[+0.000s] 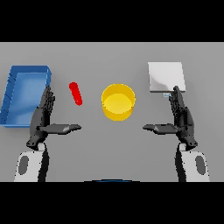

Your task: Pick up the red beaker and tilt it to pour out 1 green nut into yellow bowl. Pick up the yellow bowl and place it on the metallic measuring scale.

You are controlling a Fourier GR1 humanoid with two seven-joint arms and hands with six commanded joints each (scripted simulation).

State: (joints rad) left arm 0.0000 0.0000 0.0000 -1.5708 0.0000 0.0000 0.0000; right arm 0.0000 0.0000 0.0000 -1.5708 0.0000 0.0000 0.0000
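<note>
Head view, grey table (109,148), contents as recorded. Red beaker (75,93): slim, stood upright on the table left of centre, between the blue tray (13,94) and the yellow bowl (118,102). Yellow bowl: upright, centre, apart from all else; contents could not be told. Metallic measuring scale (166,76): pale square, far right. Left hand (43,118): fingers straight, thumb spread inward, holding nothing, just beside the tray. Right hand (181,118): likewise spread and empty, fingertips at the scale's near edge.
</note>
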